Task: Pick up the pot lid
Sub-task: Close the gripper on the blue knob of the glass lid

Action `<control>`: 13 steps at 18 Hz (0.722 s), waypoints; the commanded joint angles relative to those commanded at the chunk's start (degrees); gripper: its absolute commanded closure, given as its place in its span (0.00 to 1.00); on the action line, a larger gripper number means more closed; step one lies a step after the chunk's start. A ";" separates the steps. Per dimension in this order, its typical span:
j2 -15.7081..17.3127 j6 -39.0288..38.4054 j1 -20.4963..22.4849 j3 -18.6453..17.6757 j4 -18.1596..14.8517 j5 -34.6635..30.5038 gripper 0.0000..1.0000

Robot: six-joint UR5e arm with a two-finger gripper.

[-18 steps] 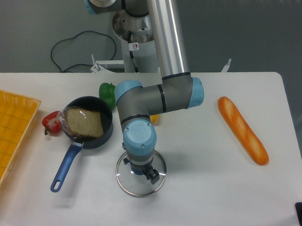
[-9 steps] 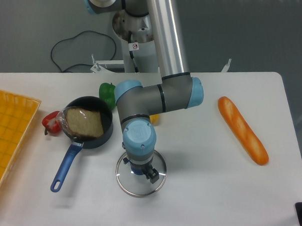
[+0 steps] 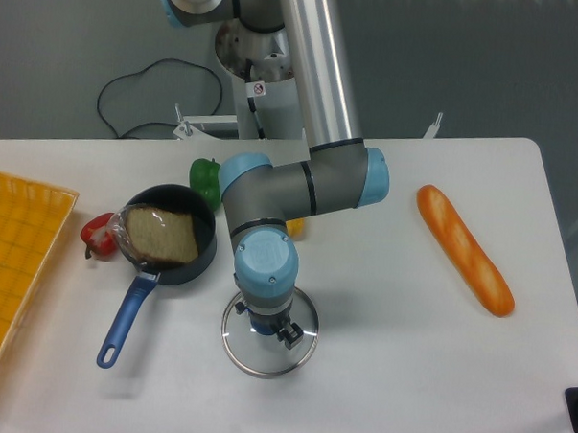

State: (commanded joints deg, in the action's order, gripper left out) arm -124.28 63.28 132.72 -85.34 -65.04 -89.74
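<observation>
Near the worktop's [image 3: 388,374] front edge, left of centre as pictured: glass pot lid [image 3: 264,357], lying flat, metal rim around it, blue knob [image 3: 262,325] uppermost. Gripper [image 3: 266,322] directly above the lid, pointing down, with its blue-grey body slightly tilted. Fingertips [image 3: 290,335] stand apart, one to either side of the knob; spacing wide. Contact with the knob cannot be told from this view, so whether the grip is closed on it is undetermined. Lid appears to rest on the worktop.

Surroundings, left to right: yellow crate [image 3: 24,248] at the left edge. Red vegetable [image 3: 98,235], type unclear, beside a black pan [image 3: 201,263]. Pan sits between crate and gripper; its blue handle [image 3: 126,322] runs toward the front edge. Plastic-wrapped brown item [image 3: 163,235], bread-like, in the pan. Green pepper-like item [image 3: 206,182] just behind the pan, toward the back edge. Yellow-orange item [image 3: 295,227] partly hidden behind the gripper; identity unclear. Long baguette [image 3: 464,251] lies diagonally toward the right edge. Black object [image 3: 577,402] at the right edge, near the front corner, cut off by the view.
</observation>
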 joint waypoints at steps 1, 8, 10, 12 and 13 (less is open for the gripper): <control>0.00 0.00 0.00 0.00 0.00 -0.09 0.30; 0.09 -0.09 0.00 0.00 0.00 -0.09 0.46; 0.09 -0.09 0.00 0.00 0.00 -0.09 0.53; 0.09 -0.09 0.00 0.09 0.00 -0.09 0.56; 0.09 -0.09 0.00 0.09 0.00 -0.09 0.57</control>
State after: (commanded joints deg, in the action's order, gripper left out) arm -124.19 63.19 132.71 -85.25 -65.04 -89.82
